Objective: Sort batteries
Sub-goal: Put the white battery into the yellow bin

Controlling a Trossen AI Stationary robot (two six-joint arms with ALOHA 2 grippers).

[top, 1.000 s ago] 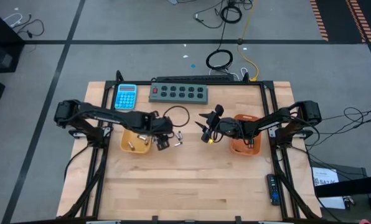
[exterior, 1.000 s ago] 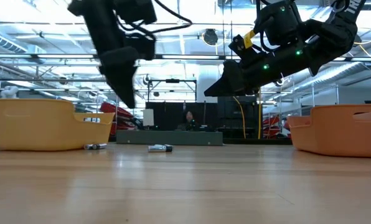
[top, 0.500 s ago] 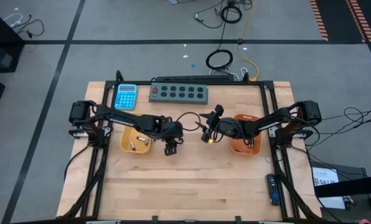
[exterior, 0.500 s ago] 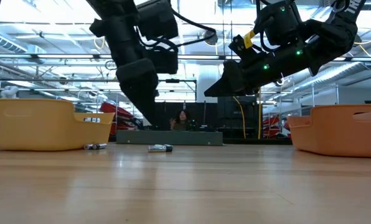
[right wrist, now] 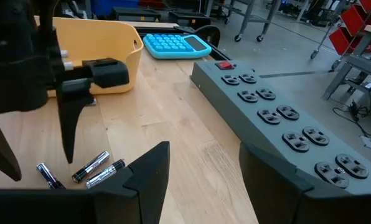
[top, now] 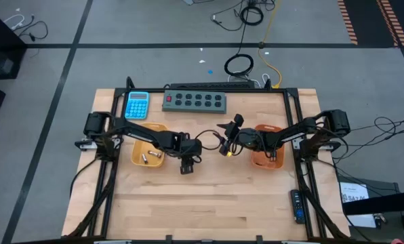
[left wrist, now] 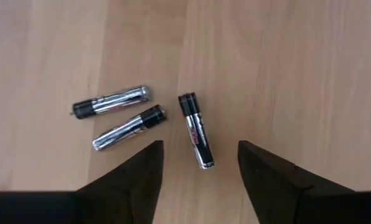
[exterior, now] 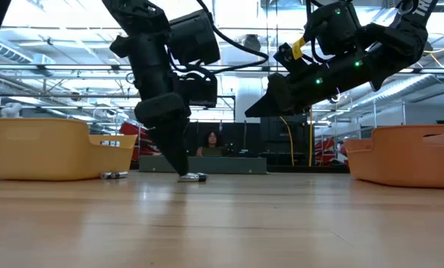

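1. High view: the left gripper (top: 187, 165) has swung away from the yellow tray (top: 148, 154) toward mid-table since a second ago, and now sits just past the tray's inner edge. The right gripper (top: 224, 141) has not shifted, hanging beside the orange tray (top: 267, 157). Bare wood lies open across the table's near half; the blue calculator (top: 137, 105) and grey power strip (top: 194, 101) line the far edge.

2. Low view: the left gripper (exterior: 179, 165) has dropped, its tip close to the tabletop at a battery (exterior: 191, 177) lying between the two trays. The right gripper (exterior: 261, 106) stays raised, well clear of the wood.

3. Left wrist view: three batteries (left wrist: 132, 119) lie on bare wood. One battery (left wrist: 195, 130) sits between the left arm's spread fingers (left wrist: 136, 177), untouched; the other two lie just beside it, apart from the fingers.

4. Right wrist view: the right arm's fingers (right wrist: 149, 168) stand apart, holding nothing. Beyond them, the left arm's fingers point down over the three cells (right wrist: 86, 171), near the yellow tray.
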